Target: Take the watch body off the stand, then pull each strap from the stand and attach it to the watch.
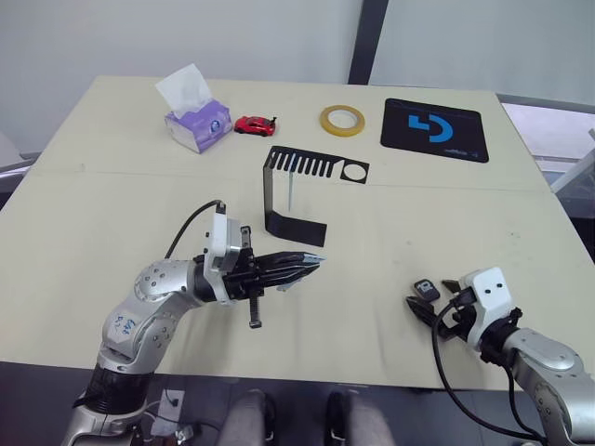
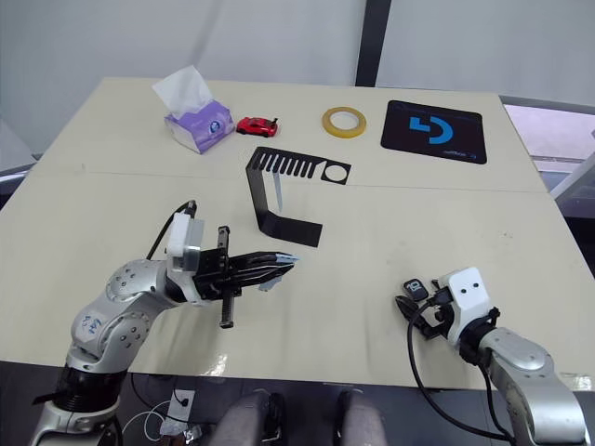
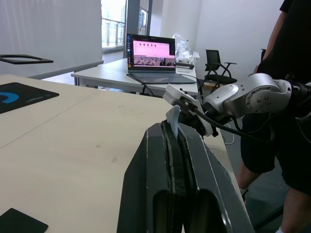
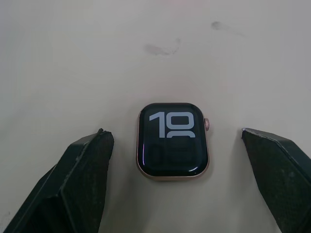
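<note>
The watch body (image 4: 172, 141) lies flat on the table (image 1: 112, 195), screen up with white digits showing, at the near right, well apart from the stand (image 1: 296, 190). The right gripper (image 4: 177, 182) sits over it with its two fingers spread wide, one on each side of the case and touching neither edge; in the left eye view the case (image 1: 427, 289) lies just beyond the fingertips. The left gripper (image 1: 311, 266) is at the near left-centre, its fingers pressed together on a pale blue strap (image 3: 173, 120), a short end of which stands out past the fingertips. That gripper points right, its tip near the stand's flat base but not touching it. The stand is upright at the table's centre, its slotted top plate with the round hole reaching right. A second pale blue strap (image 1: 291, 189) hangs from the slotted plate. Along the far edge, from left to right, stand a purple tissue box (image 1: 197, 121), a red toy car (image 1: 255, 124), a roll of yellow tape (image 1: 342, 120) and a black mat with a blue logo (image 1: 434, 129), all well apart from both grippers. In the left wrist view a person in dark clothing (image 3: 286, 58) stands beyond the table's right side, and a laptop (image 3: 151, 56) sits open on another desk behind.
</note>
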Available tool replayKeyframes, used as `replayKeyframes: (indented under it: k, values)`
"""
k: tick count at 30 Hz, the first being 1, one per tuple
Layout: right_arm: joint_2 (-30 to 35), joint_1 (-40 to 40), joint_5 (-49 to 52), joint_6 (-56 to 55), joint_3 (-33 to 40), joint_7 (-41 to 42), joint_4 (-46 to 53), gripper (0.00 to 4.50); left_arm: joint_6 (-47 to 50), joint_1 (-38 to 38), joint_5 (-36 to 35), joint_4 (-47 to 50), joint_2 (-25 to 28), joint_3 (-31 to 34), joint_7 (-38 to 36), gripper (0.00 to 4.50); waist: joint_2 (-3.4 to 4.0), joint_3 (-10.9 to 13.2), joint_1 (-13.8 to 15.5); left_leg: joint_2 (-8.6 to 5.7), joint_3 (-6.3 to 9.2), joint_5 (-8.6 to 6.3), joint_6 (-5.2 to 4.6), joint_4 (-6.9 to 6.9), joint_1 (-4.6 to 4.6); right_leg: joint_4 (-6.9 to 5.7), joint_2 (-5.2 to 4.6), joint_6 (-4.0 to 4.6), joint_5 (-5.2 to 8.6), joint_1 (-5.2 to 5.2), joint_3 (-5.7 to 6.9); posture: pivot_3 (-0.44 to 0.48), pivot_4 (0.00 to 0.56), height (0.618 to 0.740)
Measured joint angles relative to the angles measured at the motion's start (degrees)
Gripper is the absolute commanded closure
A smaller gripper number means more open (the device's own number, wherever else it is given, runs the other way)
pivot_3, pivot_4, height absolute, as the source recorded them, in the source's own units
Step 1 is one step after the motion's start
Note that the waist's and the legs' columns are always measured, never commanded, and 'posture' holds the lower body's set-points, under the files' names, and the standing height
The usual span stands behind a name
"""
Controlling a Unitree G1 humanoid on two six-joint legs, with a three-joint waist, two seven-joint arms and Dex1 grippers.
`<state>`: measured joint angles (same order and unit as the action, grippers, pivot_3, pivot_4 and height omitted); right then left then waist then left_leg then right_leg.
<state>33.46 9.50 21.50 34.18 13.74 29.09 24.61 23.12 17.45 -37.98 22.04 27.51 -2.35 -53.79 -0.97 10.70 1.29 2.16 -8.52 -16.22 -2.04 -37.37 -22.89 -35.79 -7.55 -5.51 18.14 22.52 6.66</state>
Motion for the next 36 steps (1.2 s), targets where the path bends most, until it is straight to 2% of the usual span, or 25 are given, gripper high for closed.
replayKeyframes:
  k: [2,16,24,30,36]
  values:
    - [0.0,-0.1,0.0,-0.1,-0.7,0.1,0.2,1.16,0.0,-0.2,0.1,0.0,0.0,0.0,0.0,4.5,0.0,0.0,0.0,0.0,0.0,0.0,0.0,0.0,0.0,0.0,0.01,0.0,0.0,0.0,0.0,0.0,0.15,0.74]
    - [0.1,0.4,0.0,0.6,-1.3,-0.4,1.4,1.16,0.0,-0.5,0.1,0.0,0.0,0.0,-0.1,4.5,-0.01,0.0,0.0,0.01,0.0,0.0,0.0,-0.02,0.01,-0.03,0.01,0.0,0.0,0.0,0.0,0.0,0.15,0.74]
    - [7.0,-0.2,0.4,-4.5,-1.2,9.6,-4.0,1.16,0.0,-0.5,0.1,0.0,0.1,0.0,-0.2,4.5,-0.02,0.0,0.0,-0.04,0.0,0.01,-0.06,-0.06,0.01,-0.05,0.05,-0.01,0.0,-0.02,0.02,0.0,0.15,0.74]
    - [9.1,-3.7,0.4,-7.4,-1.2,14.9,-10.2,1.16,0.1,-0.5,0.1,-0.1,0.1,0.0,-0.6,4.5,-0.02,0.0,0.0,-0.06,0.01,0.03,-0.08,-0.09,0.0,-0.07,0.04,-0.02,-0.01,-0.03,0.03,0.0,0.15,0.74]
    - [9.1,-4.7,0.4,-8.8,-1.5,17.0,-12.2,1.16,0.1,-0.5,0.1,0.0,0.2,0.0,-0.5,4.5,-0.02,0.0,0.0,-0.05,0.01,0.03,-0.08,-0.1,0.0,-0.07,0.02,-0.02,-0.01,-0.04,0.04,0.0,0.15,0.74]
